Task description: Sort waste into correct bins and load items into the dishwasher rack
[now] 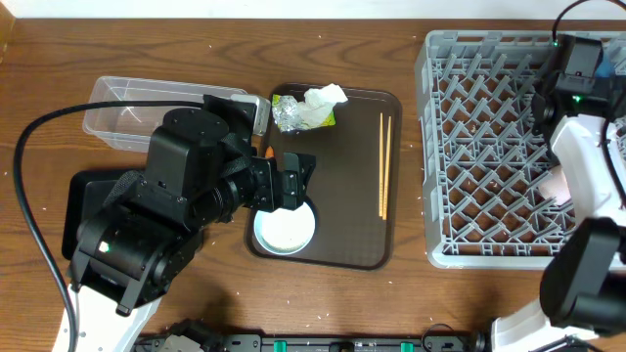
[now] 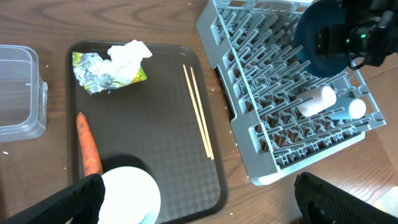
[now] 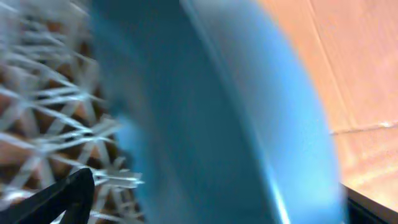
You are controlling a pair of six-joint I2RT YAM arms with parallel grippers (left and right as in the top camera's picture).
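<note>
My left gripper (image 1: 290,186) (image 2: 199,190) is open wide and empty, high above the dark brown serving tray (image 1: 347,220) with the white bowl. On that tray lie the carrot (image 2: 89,146), tissue (image 1: 325,97) (image 2: 128,55), foil wrapper (image 1: 290,115) (image 2: 93,72) and chopsticks (image 1: 383,164) (image 2: 199,113). My right gripper (image 2: 360,38) (image 3: 211,205) is open around the dark blue bowl (image 2: 326,38) (image 3: 211,112), which stands on edge in the grey rack (image 1: 489,147) (image 2: 261,81). The pink cup (image 2: 316,99) and light blue cup (image 2: 349,110) lie in the rack.
The clear tub (image 1: 122,112) (image 2: 18,93) stands left of the serving tray. The black tray (image 1: 83,196) is mostly hidden under my left arm. A black cable loops over the table at the left. Brown lump and rice are not visible.
</note>
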